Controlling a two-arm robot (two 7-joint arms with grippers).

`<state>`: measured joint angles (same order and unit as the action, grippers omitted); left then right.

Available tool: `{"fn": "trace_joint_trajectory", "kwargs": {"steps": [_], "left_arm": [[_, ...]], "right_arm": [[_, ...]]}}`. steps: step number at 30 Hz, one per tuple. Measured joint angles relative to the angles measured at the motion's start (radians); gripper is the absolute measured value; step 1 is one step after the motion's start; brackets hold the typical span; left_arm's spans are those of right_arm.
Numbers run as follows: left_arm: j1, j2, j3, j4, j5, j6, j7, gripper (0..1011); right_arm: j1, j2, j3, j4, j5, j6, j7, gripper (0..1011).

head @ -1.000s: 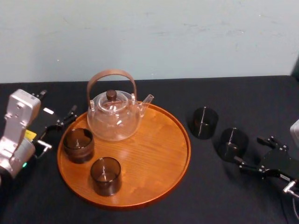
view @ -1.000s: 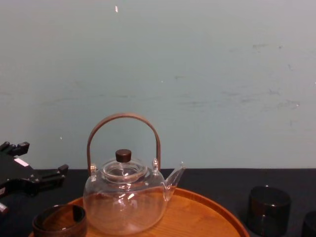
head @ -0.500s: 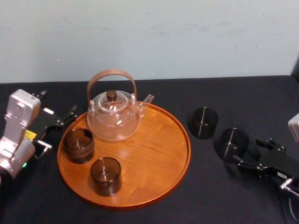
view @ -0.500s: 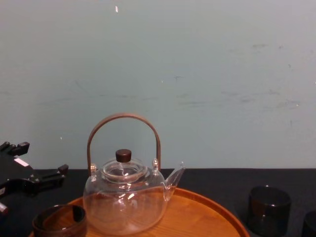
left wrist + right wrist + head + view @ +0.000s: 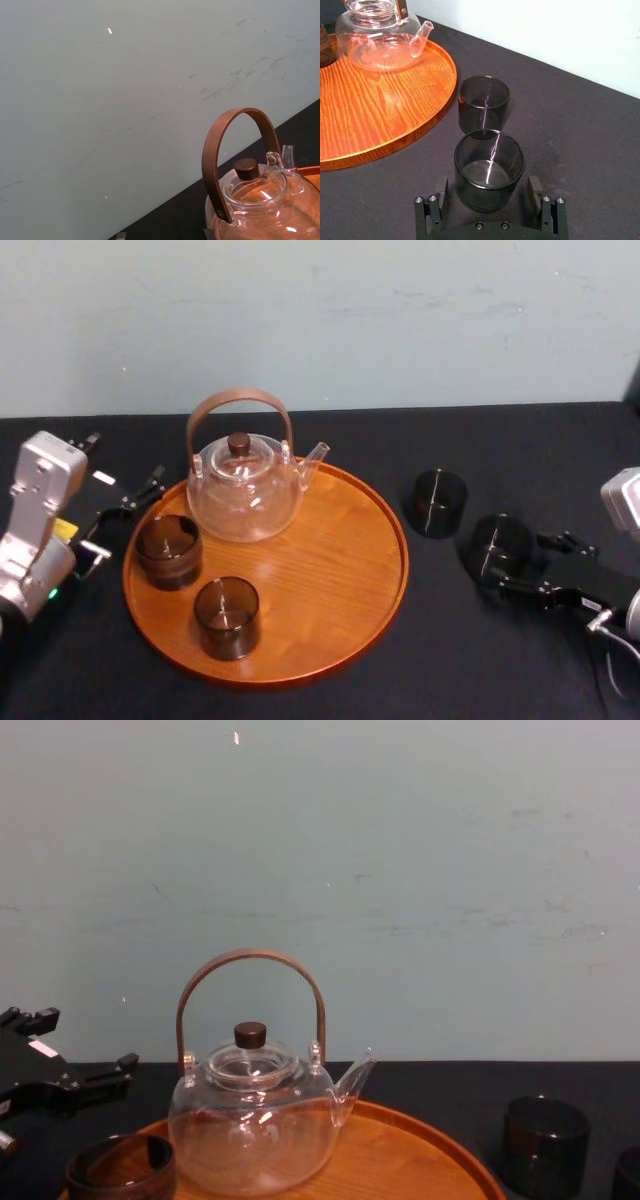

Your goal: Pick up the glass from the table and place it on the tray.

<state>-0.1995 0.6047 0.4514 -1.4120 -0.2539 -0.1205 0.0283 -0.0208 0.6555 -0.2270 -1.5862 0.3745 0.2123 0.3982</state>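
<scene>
Two dark smoked glasses stand on the black table, right of the tray. My right gripper is open, its fingers on either side of the nearer glass. In the right wrist view this glass sits between the two fingers with small gaps, untouched. The second glass stands just beyond it, closer to the tray rim. My left gripper hangs open at the tray's left edge, holding nothing.
A clear glass teapot with a brown arched handle stands at the back of the tray. Two dark glasses sit on the tray's left side. The tray's right half is bare wood. A pale wall rises behind the table.
My right gripper has moved forward and left along the table, so its fingers now flank the nearer glass. The left arm and everything on the tray stayed still.
</scene>
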Motion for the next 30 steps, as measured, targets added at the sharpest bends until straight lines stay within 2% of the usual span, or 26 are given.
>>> {"fn": "trace_joint_trajectory", "kwargs": {"steps": [13,30], "left_arm": [[0.000,0.000,0.000,0.000,0.000,0.000,0.000,1001],[0.000,0.000,0.000,0.000,0.000,0.000,0.000,1001]], "right_arm": [[0.059,-0.031,-0.010,0.054,-0.015,0.015,0.013,1004],[0.111,-0.049,-0.035,0.103,-0.019,0.018,0.041,1004]]}}
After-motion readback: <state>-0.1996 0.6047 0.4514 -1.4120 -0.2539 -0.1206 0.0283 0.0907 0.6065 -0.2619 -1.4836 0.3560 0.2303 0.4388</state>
